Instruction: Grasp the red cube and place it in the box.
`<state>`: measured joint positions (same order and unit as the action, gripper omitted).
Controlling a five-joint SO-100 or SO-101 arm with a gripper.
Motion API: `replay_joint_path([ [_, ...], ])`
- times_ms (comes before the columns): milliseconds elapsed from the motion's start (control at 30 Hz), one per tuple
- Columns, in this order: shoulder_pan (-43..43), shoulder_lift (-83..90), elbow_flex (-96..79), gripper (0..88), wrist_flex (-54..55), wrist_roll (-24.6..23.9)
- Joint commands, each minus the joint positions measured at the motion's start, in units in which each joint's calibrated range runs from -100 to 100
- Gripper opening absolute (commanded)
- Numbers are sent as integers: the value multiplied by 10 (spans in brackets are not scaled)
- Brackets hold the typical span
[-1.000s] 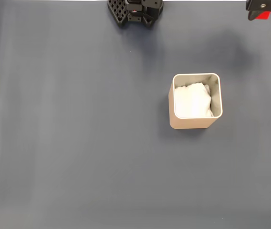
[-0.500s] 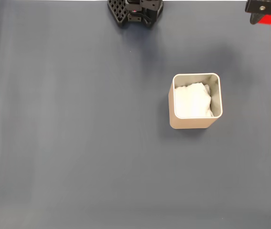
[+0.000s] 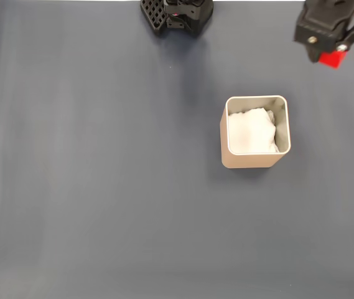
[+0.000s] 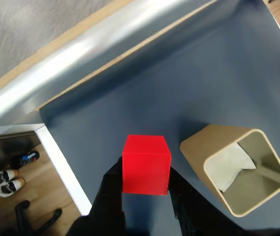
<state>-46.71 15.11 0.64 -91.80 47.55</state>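
Writing readable anywhere: none. In the wrist view the gripper, its base cut off by the bottom edge, clamps the red cube above the blue mat, just left of the beige box with white padding. Fixed view: wide bare mat left of the box; cube raised, near the top-right corner.

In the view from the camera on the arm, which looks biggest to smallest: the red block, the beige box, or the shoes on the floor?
1. The box.
2. The red cube, though it sits nearer the camera, held in the gripper, which inflates it.
3. The shoes, far below.
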Motion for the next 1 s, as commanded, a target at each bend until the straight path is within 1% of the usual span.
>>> replay_joint_path([
  [0, 39, 29, -2, 2, 4, 9],
  [333, 128, 45, -13, 2, 13, 30],
  [733, 201, 47, -22, 2, 29, 47],
  [967, 228, 42, -34, 2, 44, 53],
])
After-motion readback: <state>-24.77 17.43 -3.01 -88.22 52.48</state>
